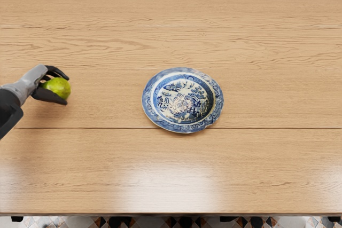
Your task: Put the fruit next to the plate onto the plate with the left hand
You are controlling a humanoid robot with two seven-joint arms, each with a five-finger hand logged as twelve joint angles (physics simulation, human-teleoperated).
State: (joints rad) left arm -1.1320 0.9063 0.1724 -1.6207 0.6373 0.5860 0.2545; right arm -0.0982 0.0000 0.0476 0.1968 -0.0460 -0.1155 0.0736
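A green round fruit (59,87) sits at the table's left side, well left of the plate. My left hand (52,85) comes in from the left edge and its dark fingers (56,71) curl around the fruit above and below. The blue-and-white patterned plate (152,104) lies near the table's middle with nothing on it. I cannot tell whether the fruit is lifted or resting on the wood. The right arm does not show.
A wide wooden table (171,174) fills the view, its far edge near the top and its front edge near the bottom. Bare wood separates the fruit from the plate.
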